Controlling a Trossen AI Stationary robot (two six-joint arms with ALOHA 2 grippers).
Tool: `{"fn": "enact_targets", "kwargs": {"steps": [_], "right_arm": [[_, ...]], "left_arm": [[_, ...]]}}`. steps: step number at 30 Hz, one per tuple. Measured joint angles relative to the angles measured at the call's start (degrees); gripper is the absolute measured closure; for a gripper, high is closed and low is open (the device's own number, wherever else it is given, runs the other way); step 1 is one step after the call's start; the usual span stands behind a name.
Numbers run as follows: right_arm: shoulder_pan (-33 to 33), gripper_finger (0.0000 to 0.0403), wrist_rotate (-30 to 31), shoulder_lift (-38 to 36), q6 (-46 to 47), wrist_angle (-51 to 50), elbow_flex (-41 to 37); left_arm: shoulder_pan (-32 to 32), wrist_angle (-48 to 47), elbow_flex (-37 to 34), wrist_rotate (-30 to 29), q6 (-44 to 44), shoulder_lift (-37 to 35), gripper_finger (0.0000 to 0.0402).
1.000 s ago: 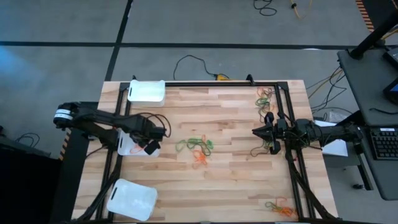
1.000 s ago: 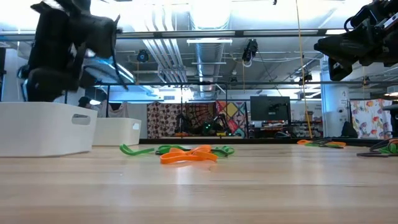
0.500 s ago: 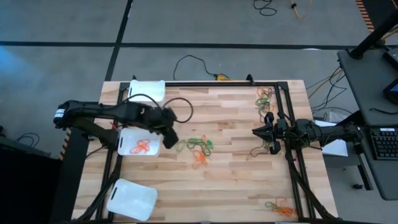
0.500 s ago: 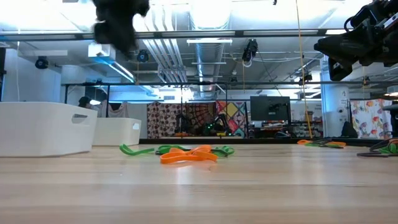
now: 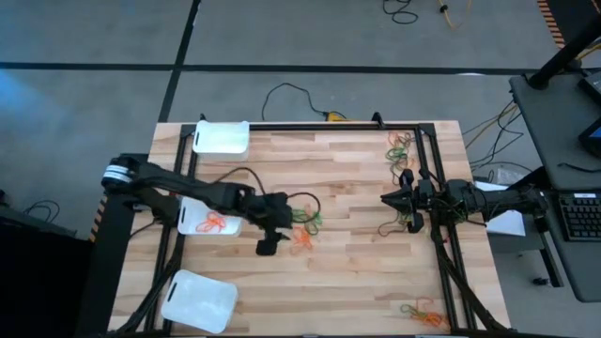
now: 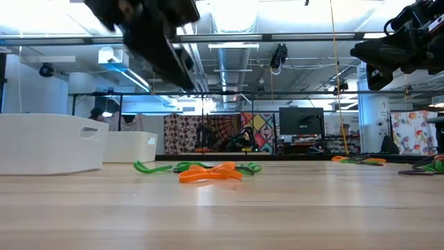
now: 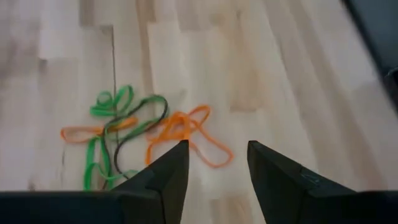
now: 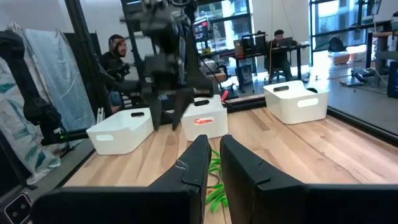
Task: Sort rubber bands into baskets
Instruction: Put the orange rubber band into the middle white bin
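Left end effector [image 5: 269,245], fingers spread and empty, had swung from the orange-band basket [image 5: 188,225] to the central bands [image 5: 299,225] for another pick.

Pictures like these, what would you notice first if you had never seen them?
Probably the left end effector, fingers apart, hanging over the bright tangle of orange, green and black rubber bands in the middle of the wooden table. Next, the middle basket of three white ones on the left side, with orange bands in it. The right end effector waits shut by the right edge.
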Motion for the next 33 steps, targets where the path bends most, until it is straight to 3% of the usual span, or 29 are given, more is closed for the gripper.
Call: {"fn": "enact_targets", "kwargs": {"steps": [16, 23, 33], "right_arm": [[-0.01, 0.0369, -0.01, 0.02, 0.0, 0.0, -0.02], [-0.02, 0.0369, 0.0, 0.02, 0.0, 0.0, 0.0], [-0.01, 0.0369, 0.0, 0.02, 0.0, 0.0, -0.01]], "left_arm": [[-0.03, -1.44, 6.29, -4.14, 10.65, 17.09, 0.0294], [-0.11, -4.98, 7.72, -8.43, 14.66, 19.46, 0.0294], [-0.27, -4.52, 7.78, -6.51, 15.25, 21.72, 0.0303]]}}
